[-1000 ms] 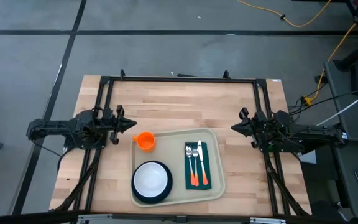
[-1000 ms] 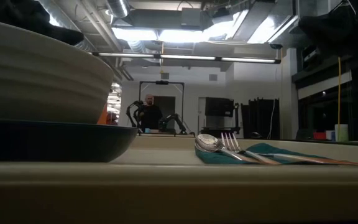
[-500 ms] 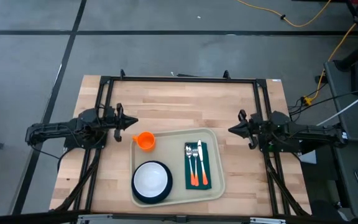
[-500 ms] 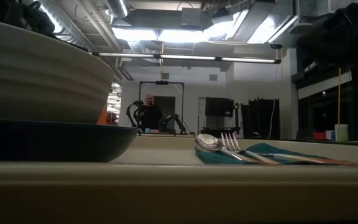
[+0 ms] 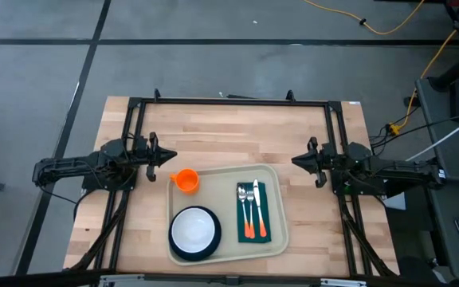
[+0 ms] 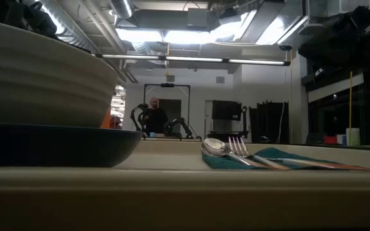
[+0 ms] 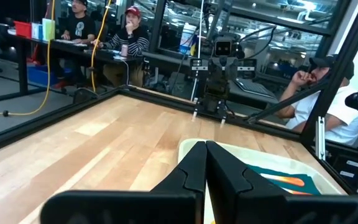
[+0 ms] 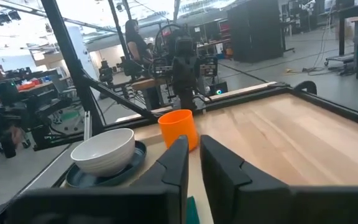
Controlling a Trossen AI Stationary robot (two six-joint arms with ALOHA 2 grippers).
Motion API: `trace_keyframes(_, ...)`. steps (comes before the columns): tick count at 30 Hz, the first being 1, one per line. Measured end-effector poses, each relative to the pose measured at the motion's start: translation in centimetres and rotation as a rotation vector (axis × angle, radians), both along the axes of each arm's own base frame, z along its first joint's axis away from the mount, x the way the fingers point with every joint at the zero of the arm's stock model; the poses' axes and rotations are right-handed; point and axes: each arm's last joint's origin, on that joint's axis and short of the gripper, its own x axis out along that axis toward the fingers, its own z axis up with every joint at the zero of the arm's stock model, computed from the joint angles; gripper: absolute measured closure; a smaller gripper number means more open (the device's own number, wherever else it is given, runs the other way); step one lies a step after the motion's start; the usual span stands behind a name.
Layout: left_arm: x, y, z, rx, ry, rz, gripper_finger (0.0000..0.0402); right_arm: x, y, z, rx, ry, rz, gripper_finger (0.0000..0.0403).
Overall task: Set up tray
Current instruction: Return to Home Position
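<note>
Left gripper (image 5: 168, 157) hangs just beside the tray's (image 5: 223, 190) far left corner, over the bare wooden table (image 5: 237, 131). Its fingers (image 7: 194, 163) are pressed flat together and have hold of nothing. The right gripper (image 5: 296, 162) hangs just beyond the tray's far right corner. It points inward toward the left one, and its fingers (image 8: 178, 163) are drawn in until only a thin slit shows between them. Nothing is gripped there either. Both arms lie low along the table's two sides, well apart from each other.

The tray lies on the near half of the table, midway between the two arms, long side toward the near edge. An orange cup (image 5: 186, 180) stands upright at the tray's far left corner, near the left gripper's tip. A white bowl (image 6: 37, 77) sits on a dark plate (image 6: 56, 144) in the tray's near left part. A dark green napkin (image 5: 265, 215) lies flat in the tray's right part. A spoon (image 6: 214, 146) and a fork (image 6: 238, 147) rest side by side on it, orange handles toward the tray's near rim. Far beyond the tray, a person (image 6: 154, 117) sits in the room.
</note>
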Motion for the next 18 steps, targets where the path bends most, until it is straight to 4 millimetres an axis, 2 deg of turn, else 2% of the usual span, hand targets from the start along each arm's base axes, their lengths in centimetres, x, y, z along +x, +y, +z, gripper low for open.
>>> trace_keyframes(3,0.0,0.0,0.0,0.0,0.0,0.0,0.0398,0.0,0.0,0.0,0.012,0.0,0.001,0.0355)
trace_keyframes(10,-0.02,0.06,0.02,0.098,0.016,0.025,0.0397,0.01,-0.01,-0.09,-0.167,0.008,-0.015,0.0355)
trace_keyframes(18,-0.01,0.06,0.01,0.087,0.014,0.026,0.0397,0.04,-0.01,-0.77,-0.131,0.078,-0.008,0.0354)
